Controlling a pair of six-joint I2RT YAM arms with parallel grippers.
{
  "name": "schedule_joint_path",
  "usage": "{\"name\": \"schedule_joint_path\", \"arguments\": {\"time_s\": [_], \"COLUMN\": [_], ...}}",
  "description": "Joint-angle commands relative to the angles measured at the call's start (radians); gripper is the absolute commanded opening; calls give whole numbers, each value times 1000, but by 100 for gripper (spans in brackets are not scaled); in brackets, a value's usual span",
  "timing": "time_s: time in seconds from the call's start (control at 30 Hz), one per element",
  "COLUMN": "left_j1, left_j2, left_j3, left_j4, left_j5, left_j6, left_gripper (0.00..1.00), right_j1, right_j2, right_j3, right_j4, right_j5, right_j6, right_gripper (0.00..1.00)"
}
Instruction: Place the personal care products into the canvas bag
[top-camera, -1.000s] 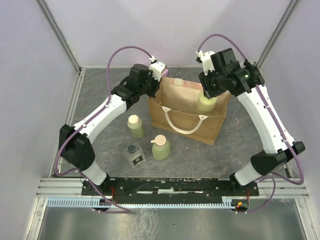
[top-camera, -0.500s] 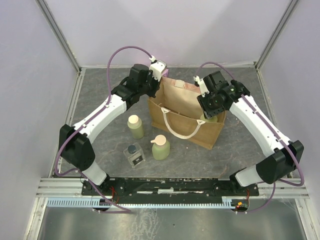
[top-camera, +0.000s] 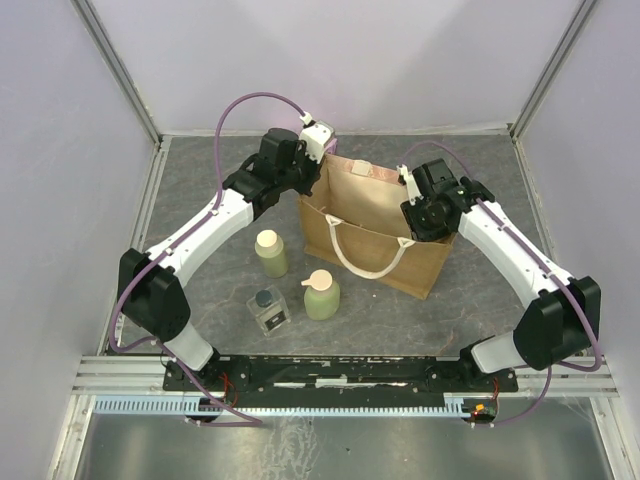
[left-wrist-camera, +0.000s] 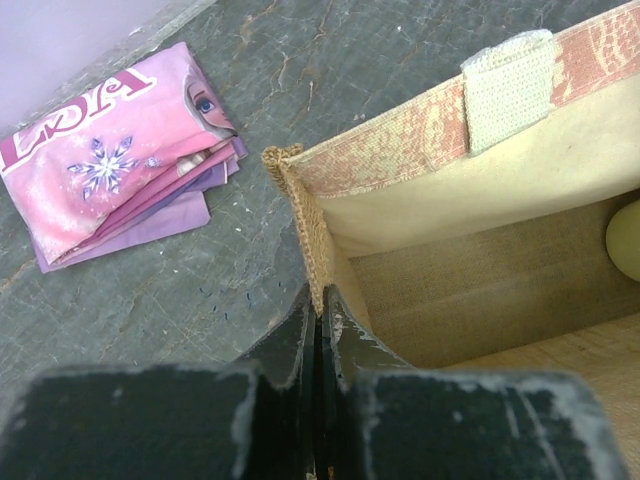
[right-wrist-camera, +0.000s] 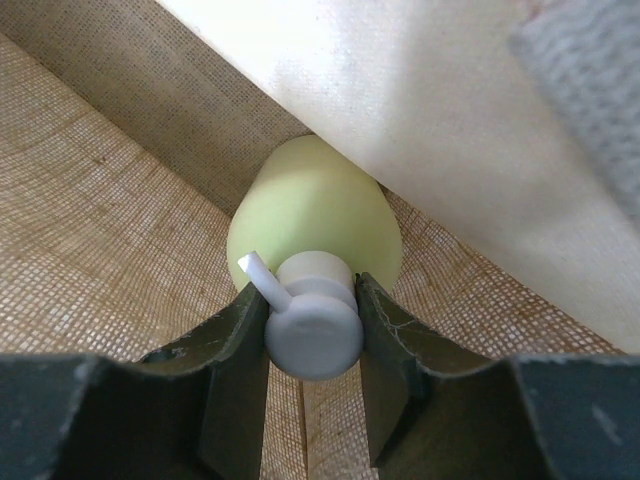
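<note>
The canvas bag (top-camera: 385, 250) stands open in the middle of the table, tan with cream rope handles. My left gripper (top-camera: 322, 168) is shut on the bag's back left corner rim; the left wrist view shows its tips (left-wrist-camera: 319, 297) pinching the burlap edge (left-wrist-camera: 300, 190). My right gripper (top-camera: 424, 222) reaches down inside the bag, shut on the cream pump top (right-wrist-camera: 312, 325) of a yellow-green bottle (right-wrist-camera: 315, 205). On the table left of the bag stand a capped yellow-green bottle (top-camera: 270, 253), a yellow-green pump bottle (top-camera: 321, 294) and the clear square bottle (top-camera: 267, 309).
A pink printed packet (left-wrist-camera: 115, 160) lies flat on the grey table behind the bag's left corner. Pale walls and metal frame rails enclose the table on three sides. The arm bases sit at the near edge.
My right gripper has lowered the pump bottle from above the bag's rim down into the bag. The bag's front wall has shifted slightly. The left arm has not moved.
</note>
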Motion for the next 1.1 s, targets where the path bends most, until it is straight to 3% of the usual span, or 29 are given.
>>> {"name": "schedule_joint_path", "arguments": {"time_s": [0.0, 0.13, 0.2, 0.53, 0.6, 0.9, 1.07], "left_j1": [-2, -2, -1, -1, -2, 7, 25], "left_j2": [-21, -21, -19, -13, -11, -1, 9], "left_j3": [1, 1, 3, 3, 2, -1, 21], "left_j4": [0, 0, 0, 13, 17, 50, 45], "left_j5": [-4, -4, -3, -2, -6, -6, 22], "left_j6": [42, 42, 41, 32, 33, 22, 10], "left_gripper": [3, 3, 3, 4, 4, 4, 3], "right_j1": [-9, -8, -9, -8, -8, 1, 121], "right_j2": [-32, -21, -16, -15, -12, -50, -117], "right_j3": [1, -9, -9, 108, 154, 380, 473], "right_j4": [62, 53, 47, -19, -46, -160, -163], "right_j5": [30, 34, 40, 43, 44, 16, -23], "right_j6": [-3, -5, -6, -4, -4, -12, -41], "right_gripper": [0, 0, 7, 75, 84, 93, 95]}}
